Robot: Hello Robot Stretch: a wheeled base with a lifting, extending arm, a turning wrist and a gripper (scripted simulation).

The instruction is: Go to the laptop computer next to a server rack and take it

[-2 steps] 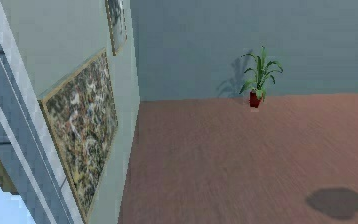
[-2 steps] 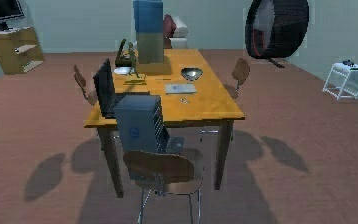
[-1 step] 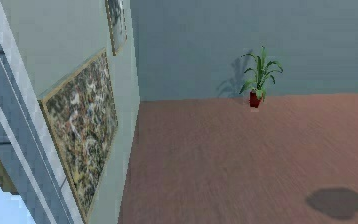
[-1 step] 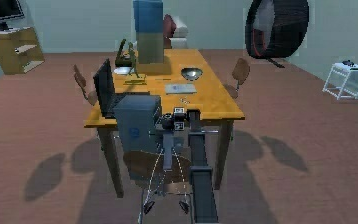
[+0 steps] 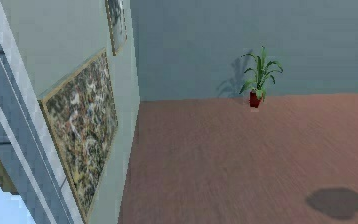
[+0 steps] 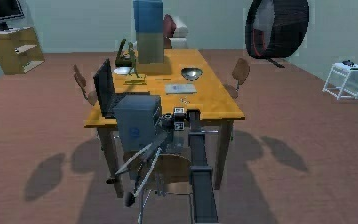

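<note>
Arm side view, laptop point(image 6: 105, 88) screen along table's point(image 6: 213, 100) left, cannot tell claw's point(image 6: 127, 192) load.

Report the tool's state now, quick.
The tool: state cannot be told, nor whether it holds anything; its far end lies low in front of the table.
</note>
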